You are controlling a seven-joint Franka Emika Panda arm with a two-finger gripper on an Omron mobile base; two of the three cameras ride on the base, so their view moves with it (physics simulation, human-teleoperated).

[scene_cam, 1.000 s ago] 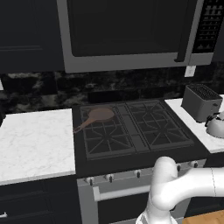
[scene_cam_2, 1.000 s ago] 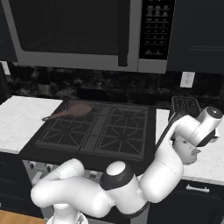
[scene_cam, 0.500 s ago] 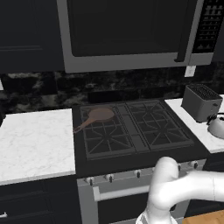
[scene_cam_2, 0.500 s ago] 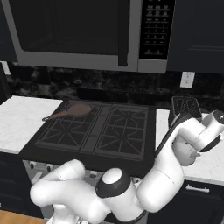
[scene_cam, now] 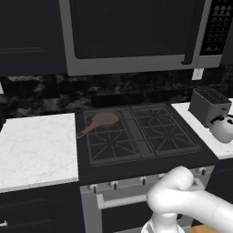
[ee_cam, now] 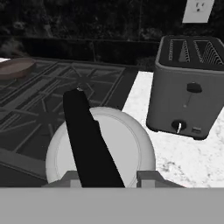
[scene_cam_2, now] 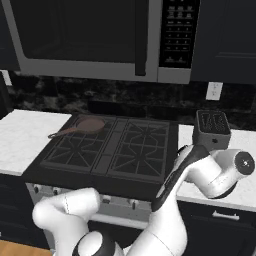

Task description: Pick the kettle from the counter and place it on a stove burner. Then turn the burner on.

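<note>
Counter [ee_cam: 192, 153], kettle [ee_cam: 127, 146] under hand [ee_cam: 107, 177]

Narrow counter [scene_cam: 214, 148] right of cooktop [scene_cam: 136, 136]: kettle [scene_cam: 223, 129] near front, toaster [scene_cam: 208, 105] just behind it, near the wall. Pan [scene_cam: 102, 120] on back-left burner [scene_cam: 104, 123]. Wider marble slab [scene_cam: 36, 148] left of cooktop

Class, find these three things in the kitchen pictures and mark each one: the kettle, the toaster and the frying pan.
kettle [ee_cam: 122, 144], hand view, on its shiny round lid beside the dark handle.
toaster [scene_cam: 207, 108], left base view, on its grey side wall.
frying pan [scene_cam_2: 91, 124], right base view, on the brown bowl of the pan.
</note>
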